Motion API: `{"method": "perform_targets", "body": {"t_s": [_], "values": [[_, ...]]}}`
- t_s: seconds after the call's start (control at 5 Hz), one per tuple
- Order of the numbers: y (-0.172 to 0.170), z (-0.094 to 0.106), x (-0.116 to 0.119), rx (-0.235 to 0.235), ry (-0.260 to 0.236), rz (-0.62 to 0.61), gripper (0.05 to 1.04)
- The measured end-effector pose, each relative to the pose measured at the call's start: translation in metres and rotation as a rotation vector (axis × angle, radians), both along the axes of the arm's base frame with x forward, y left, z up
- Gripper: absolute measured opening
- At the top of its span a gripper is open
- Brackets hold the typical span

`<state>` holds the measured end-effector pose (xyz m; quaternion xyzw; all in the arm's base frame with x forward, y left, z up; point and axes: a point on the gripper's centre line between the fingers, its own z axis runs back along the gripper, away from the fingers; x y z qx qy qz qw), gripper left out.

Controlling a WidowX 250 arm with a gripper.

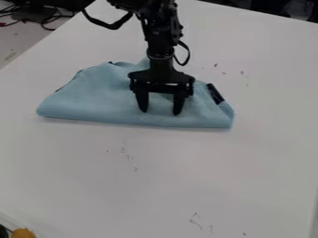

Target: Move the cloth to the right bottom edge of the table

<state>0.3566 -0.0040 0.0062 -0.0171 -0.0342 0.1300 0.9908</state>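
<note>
"Biggest first: what's around the claw (160, 110)?"

"The white table (261, 176), spreading out on every side of it. The corner we want, I'd say, is ahead of the claw and off to its right as the camera looks."

"And the cloth (81, 100)?"

"Light blue, lying directly beneath the claw and out to both sides, with more of it to the view's left. Its long straight edge runs just in front of the fingertips."

"So which way does its long axis go?"

"Side to side in the view, much the same way as the line from one fingertip to the other. That's what matters: closing here should pinch up a ridge across the long axis, and the pull would then go forward and rightward."

"Is the claw gripping yet?"

"No, its two fingers stand apart, pointing down, blue fabric showing between them. Whether the tips press on it, I can't tell."

"Any risk?"

"A shallow pinch might slip, and the longer left part could trail or twist."

"Anything smaller?"

"A dark patch (215, 94) on the cloth, just right of the claw."
</note>
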Motion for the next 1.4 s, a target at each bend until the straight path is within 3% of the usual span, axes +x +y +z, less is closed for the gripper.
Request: {"method": "perform_targets", "body": {"t_s": [0.6,1.0,1.2,1.4], "values": [[-0.051,-0.002,-0.011,-0.01,0.034,-0.052,0.999],[-0.082,-0.001,-0.025,-0.028,0.028,-0.078,0.999],[-0.089,-0.001,-0.037,-0.013,0.064,-0.081,0.999],[-0.094,0.002,-0.047,-0.005,0.07,-0.068,0.999]]}}
